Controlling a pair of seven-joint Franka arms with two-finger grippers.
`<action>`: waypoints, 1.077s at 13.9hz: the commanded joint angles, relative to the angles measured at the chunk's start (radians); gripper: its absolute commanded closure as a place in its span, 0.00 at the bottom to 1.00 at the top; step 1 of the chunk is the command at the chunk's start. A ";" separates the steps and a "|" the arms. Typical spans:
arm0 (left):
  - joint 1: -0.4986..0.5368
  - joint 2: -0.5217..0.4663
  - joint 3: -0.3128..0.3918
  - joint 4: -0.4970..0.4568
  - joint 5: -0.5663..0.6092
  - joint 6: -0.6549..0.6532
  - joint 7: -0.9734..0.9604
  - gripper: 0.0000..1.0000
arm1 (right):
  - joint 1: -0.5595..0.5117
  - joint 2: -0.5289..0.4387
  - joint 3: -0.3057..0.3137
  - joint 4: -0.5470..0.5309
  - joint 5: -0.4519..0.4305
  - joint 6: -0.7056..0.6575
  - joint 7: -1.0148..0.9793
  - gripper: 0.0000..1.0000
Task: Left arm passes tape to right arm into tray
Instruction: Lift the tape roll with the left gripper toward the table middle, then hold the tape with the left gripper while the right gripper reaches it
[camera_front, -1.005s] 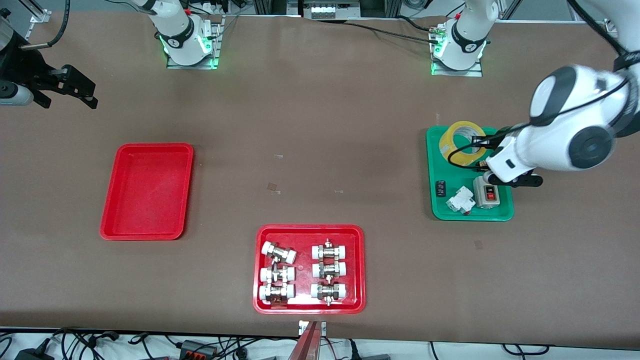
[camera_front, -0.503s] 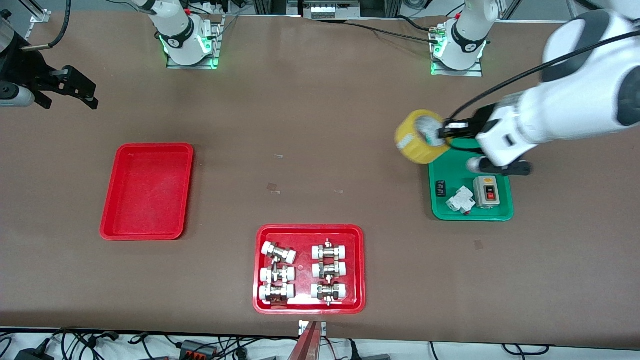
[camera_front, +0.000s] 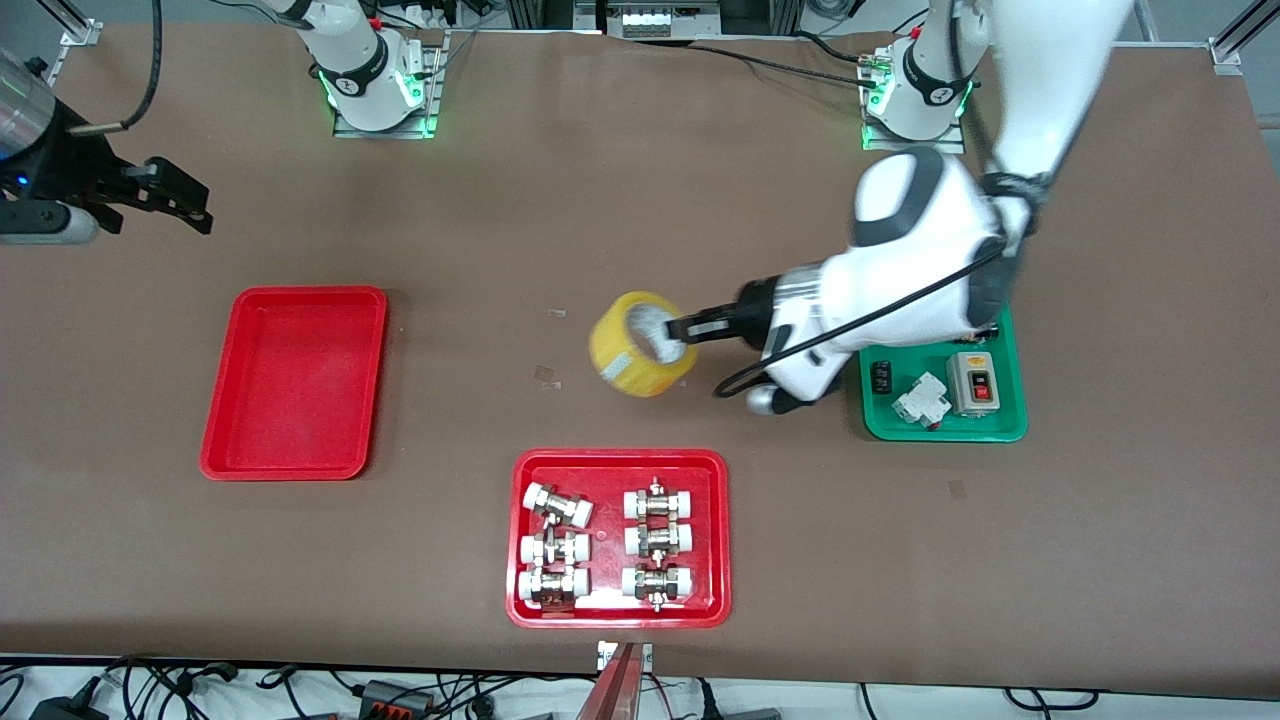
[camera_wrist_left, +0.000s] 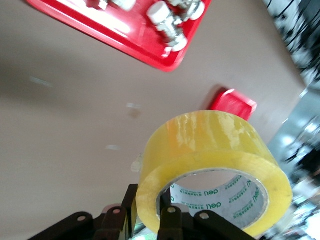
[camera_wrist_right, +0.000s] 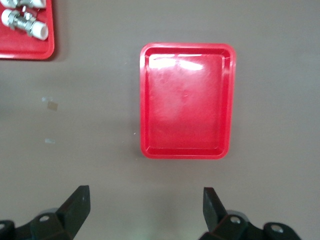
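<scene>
One roll of tape (camera_front: 640, 357) hangs in the air over bare table between the tray (camera_front: 295, 382) and the green tray (camera_front: 1012, 425), clamped through its wall by the left gripper (camera_front: 682, 330), one finger inside the core (its arm stretched high from the green tray). Open brown tabletop lies all round the tray, which holds nothing. Over the tray's end of the table, the right gripper (camera_wrist_right: 145, 205) waits with its fingers spread wide. Six fittings (camera_front: 605, 545) sit in the second red tray (camera_front: 522, 612), nearer the front camera.
</scene>
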 joint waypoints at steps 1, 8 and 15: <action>-0.142 0.073 0.006 0.053 -0.031 0.305 -0.258 1.00 | -0.008 0.027 -0.002 0.008 0.155 -0.052 -0.076 0.00; -0.393 0.141 0.200 0.105 -0.065 0.537 -0.618 1.00 | -0.003 0.175 0.000 0.015 0.566 0.046 -0.159 0.00; -0.355 0.279 0.156 0.254 -0.286 0.525 -0.671 1.00 | 0.081 0.355 0.001 0.113 0.812 0.285 -0.374 0.00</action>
